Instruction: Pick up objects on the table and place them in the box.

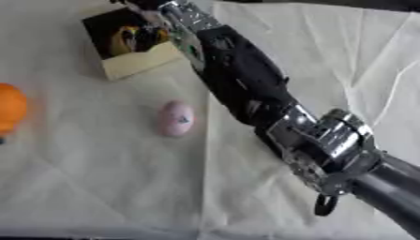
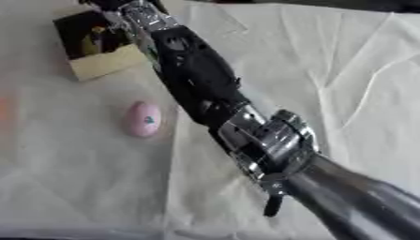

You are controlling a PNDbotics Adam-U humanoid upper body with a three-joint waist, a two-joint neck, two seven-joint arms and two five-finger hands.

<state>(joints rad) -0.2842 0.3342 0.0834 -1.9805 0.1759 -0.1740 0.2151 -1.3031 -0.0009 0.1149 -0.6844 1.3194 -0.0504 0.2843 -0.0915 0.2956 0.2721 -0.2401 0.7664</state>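
**A:** Where is your right arm (image 1: 271, 103) just now?

**B:** You have it stretched from the lower right corner diagonally up to the top of the view, black forearm with a silver wrist joint, crossing the cream cloth (image 1: 328, 56) that covers the worktop. Your right hand (image 1: 176, 11) sits at the very top edge, over the box's back right part.

**A:** And the fingers?

**B:** You cannot tell. Only the silver base of the hand shows; the fingers run out of the picture at the top, so neither view shows whether they are spread, curled, or holding anything.

**A:** Where is the box?

**B:** Your box (image 1: 131, 44) lies at the upper left, a small cardboard one, tilted askew, dark inside. Something yellow and dark (image 1: 131, 37) already lies in it; you cannot make out what it is.

**A:** What is left on the worktop?

**B:** You have a pink egg-shaped object (image 1: 176, 118) lying on the cloth below the box, just left of your forearm and apart from it. An orange object (image 1: 10, 110) shows at the left edge in the left eye view, cut off by the frame, well apart from the pink one.

**A:** The left hand?

**B:** It shows in neither view.
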